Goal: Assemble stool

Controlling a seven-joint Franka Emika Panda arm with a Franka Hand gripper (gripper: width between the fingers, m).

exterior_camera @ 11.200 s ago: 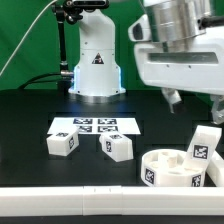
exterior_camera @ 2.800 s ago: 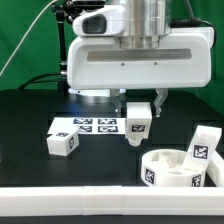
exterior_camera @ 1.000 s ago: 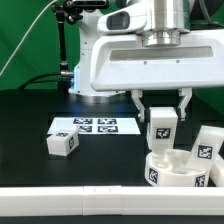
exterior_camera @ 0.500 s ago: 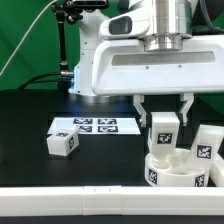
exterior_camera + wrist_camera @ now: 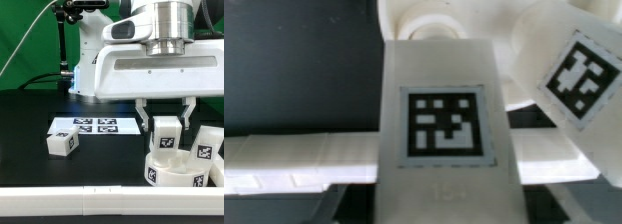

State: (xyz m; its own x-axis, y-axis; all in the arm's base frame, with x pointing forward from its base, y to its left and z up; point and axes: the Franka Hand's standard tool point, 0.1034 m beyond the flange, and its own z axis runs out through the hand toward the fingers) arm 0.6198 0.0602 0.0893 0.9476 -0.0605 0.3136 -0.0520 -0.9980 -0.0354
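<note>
My gripper (image 5: 165, 118) is shut on a white blocky leg (image 5: 165, 134) with a black-and-white tag, held upright just above the round ring-shaped seat (image 5: 160, 170) at the exterior view's lower right. In the wrist view the held leg (image 5: 443, 120) fills the middle, with the seat's rim (image 5: 446, 25) beyond it. A second leg (image 5: 208, 146) stands at the seat's right side and also shows in the wrist view (image 5: 589, 75). A third leg (image 5: 63, 144) lies on the table at the exterior view's left.
The marker board (image 5: 95, 127) lies flat on the black table behind the loose leg. The robot's white base (image 5: 92, 70) stands at the back. A white bar (image 5: 60, 198) runs along the table's front edge.
Over the earlier frames I picked the leg up from the table and carried it right to above the seat. In the last second it has moved slightly right and lower.
</note>
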